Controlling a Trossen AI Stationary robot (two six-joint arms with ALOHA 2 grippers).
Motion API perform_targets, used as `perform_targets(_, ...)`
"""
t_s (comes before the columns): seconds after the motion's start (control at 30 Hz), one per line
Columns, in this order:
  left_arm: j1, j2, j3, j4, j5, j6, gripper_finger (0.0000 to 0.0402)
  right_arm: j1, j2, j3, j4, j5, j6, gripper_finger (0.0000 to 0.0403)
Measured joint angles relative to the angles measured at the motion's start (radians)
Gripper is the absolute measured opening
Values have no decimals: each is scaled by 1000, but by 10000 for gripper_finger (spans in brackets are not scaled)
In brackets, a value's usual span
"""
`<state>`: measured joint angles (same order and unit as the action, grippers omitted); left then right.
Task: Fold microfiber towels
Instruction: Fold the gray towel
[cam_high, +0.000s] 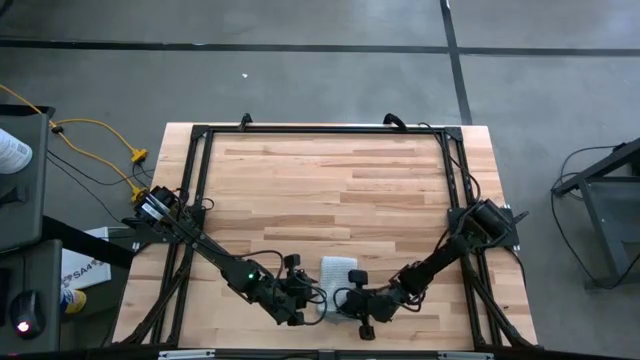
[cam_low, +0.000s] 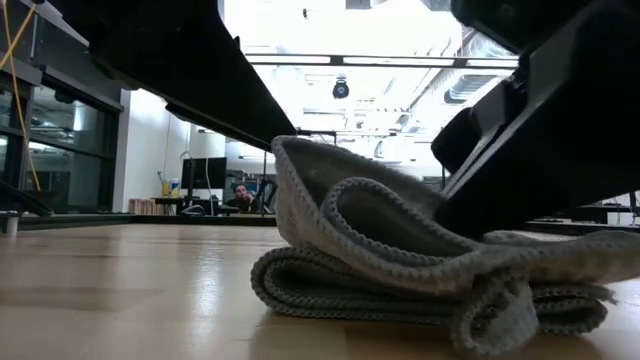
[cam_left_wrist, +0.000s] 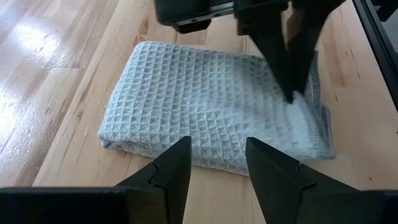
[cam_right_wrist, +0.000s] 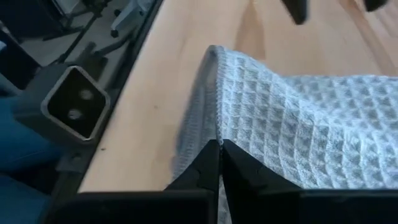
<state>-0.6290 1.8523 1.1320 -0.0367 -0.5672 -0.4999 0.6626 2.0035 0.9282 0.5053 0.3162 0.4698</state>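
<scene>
The wooden worktop (cam_high: 330, 180) carries one thing, the microfiber towel (cam_high: 336, 272), lying near its front edge between the two arms as a folded, several-layered bundle. It looks light, soft and limp, its waffle weave likely to grip rather than slide, so a raised corner will drag and sag; the best hold is probably at a corner or along the stitched hem, taking every layer. The left hand (cam_left_wrist: 216, 163) hovers just short of the towel's near edge with its fingers apart and nothing between them. The right hand (cam_right_wrist: 220, 163) has its fingers pressed together on a towel corner. The low view shows the layers but hides the pinch behind dark arm parts; the layer count is unclear.
</scene>
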Motion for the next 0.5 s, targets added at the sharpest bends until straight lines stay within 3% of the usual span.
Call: perform_targets(0.5,0,0,0,-1,0,-3,152,18,0,33,-58,-29,27,5)
